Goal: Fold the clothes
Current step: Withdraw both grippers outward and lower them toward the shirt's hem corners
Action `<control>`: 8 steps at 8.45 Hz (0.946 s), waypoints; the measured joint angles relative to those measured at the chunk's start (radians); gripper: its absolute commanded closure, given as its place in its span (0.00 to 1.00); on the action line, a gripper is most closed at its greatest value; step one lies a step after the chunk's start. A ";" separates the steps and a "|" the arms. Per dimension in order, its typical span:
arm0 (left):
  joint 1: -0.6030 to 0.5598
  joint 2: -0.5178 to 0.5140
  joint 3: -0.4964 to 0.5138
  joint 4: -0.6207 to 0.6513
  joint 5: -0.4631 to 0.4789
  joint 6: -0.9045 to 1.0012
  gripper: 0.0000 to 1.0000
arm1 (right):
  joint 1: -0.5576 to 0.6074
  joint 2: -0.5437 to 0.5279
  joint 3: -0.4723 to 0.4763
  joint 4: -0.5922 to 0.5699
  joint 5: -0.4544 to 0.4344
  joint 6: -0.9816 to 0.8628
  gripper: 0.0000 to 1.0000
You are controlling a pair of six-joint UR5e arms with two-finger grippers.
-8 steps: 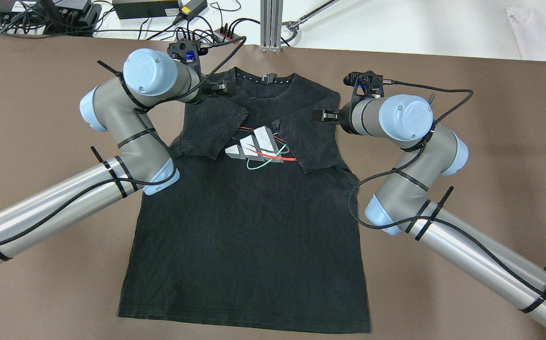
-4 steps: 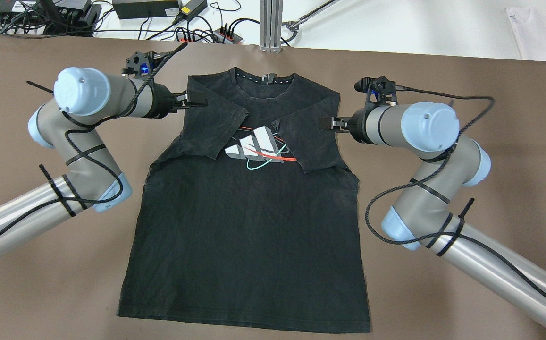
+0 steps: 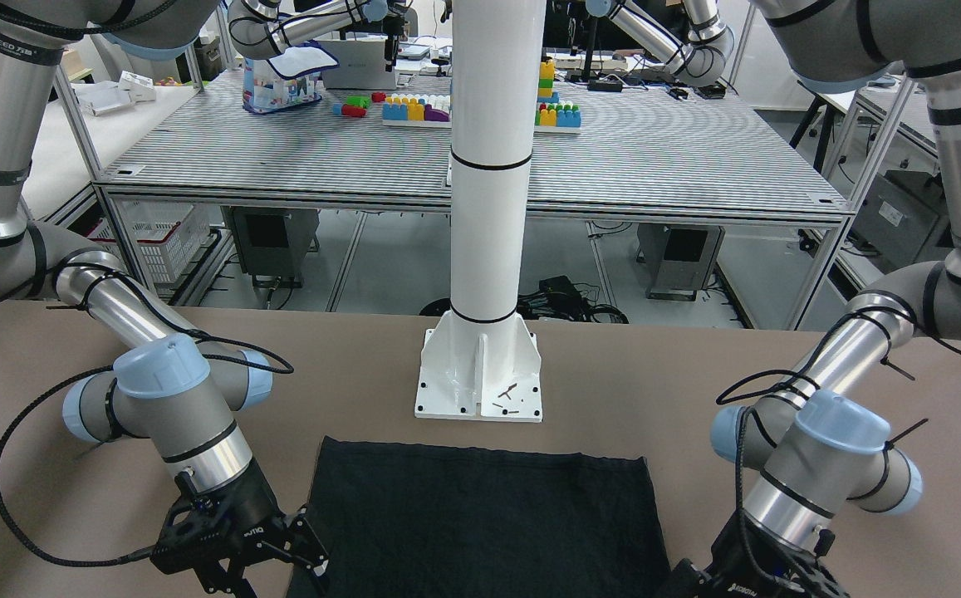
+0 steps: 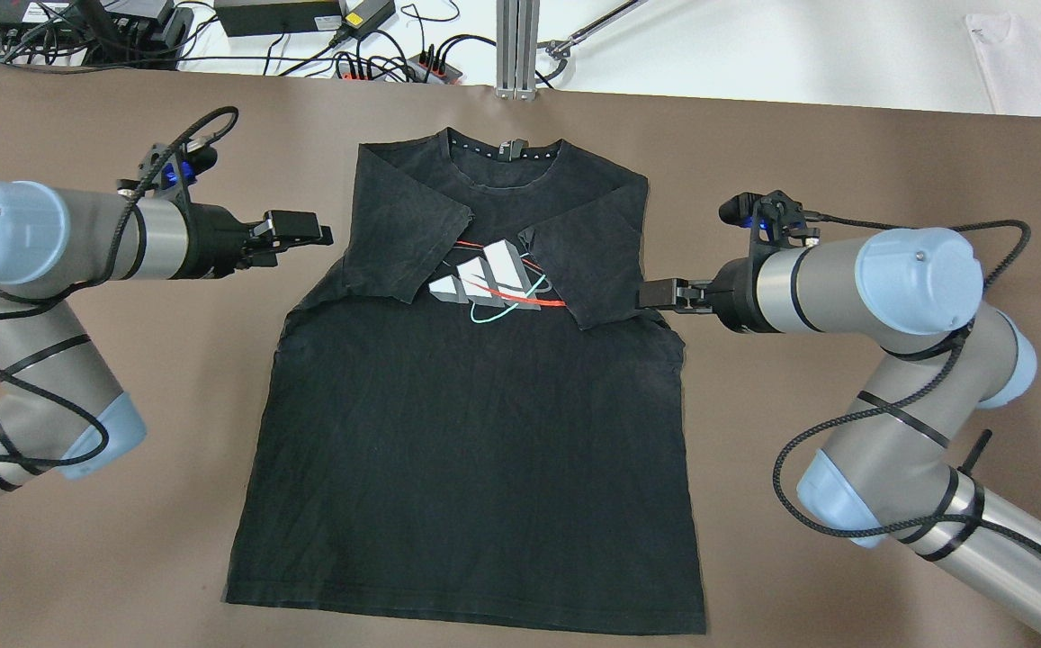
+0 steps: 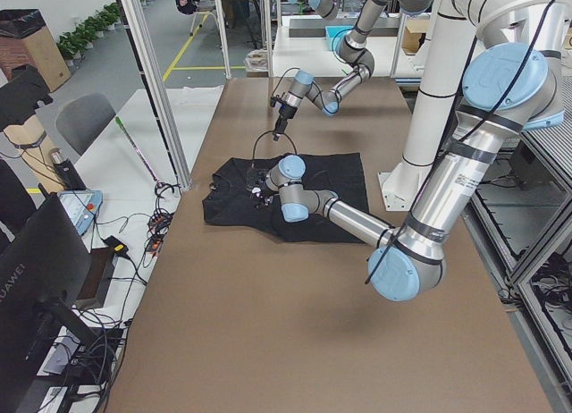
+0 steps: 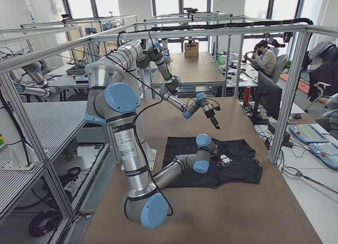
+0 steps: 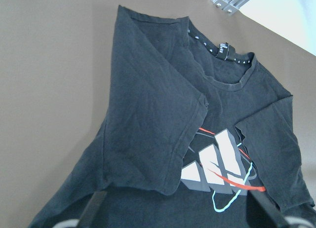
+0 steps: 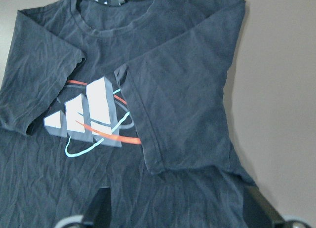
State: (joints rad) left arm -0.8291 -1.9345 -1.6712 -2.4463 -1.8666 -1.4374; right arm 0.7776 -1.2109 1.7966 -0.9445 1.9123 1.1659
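Two sleeves are already turned inward on the black T-shirt: the left sleeve and the right sleeve lie over the chest, their tips close on either side of the printed logo. The shirt lies flat on the brown table, with its collar at the far end and its hem near the robot.

The left gripper hovers just left of the shirt at shoulder level, clear of the cloth. Its fingers are spread wide and hold nothing. The right gripper sits at the shirt's right edge, beside the lower corner of the folded sleeve. Its fingers are also spread and empty; it is well above the cloth.

The step in hand looks like the body fold, now that the sleeves are tucked. To do it well, both grippers should pinch matching spots at the same level, one on each side, so the crease runs square. Each should take only the layers meant to move and lift low, because a high lift would likely let the loose sleeves slide out. Carrying the cloth across slowly and laying it down before letting go should keep the edges lined up. The body is somewhat wrinkled, so a light outward pull before the fold may help.
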 measured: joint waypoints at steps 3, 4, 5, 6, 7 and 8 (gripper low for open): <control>0.103 0.124 -0.130 0.045 0.115 -0.110 0.00 | -0.012 -0.146 0.160 -0.017 0.098 0.090 0.06; 0.158 0.151 -0.167 0.075 0.181 -0.143 0.00 | -0.015 -0.186 0.185 -0.013 0.112 0.103 0.06; 0.199 0.169 -0.212 0.119 0.227 -0.171 0.00 | -0.023 -0.210 0.196 -0.009 0.117 0.110 0.06; 0.222 0.180 -0.256 0.171 0.254 -0.199 0.00 | -0.043 -0.223 0.197 -0.006 0.117 0.113 0.06; 0.232 0.185 -0.286 0.211 0.268 -0.217 0.00 | -0.080 -0.228 0.197 -0.004 0.110 0.119 0.06; 0.237 0.188 -0.300 0.235 0.289 -0.231 0.00 | -0.138 -0.231 0.199 -0.002 0.081 0.127 0.06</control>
State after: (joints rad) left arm -0.5917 -1.7461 -1.9712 -2.2112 -1.5772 -1.6680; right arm 0.6397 -1.4415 1.9952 -0.9462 1.9934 1.2928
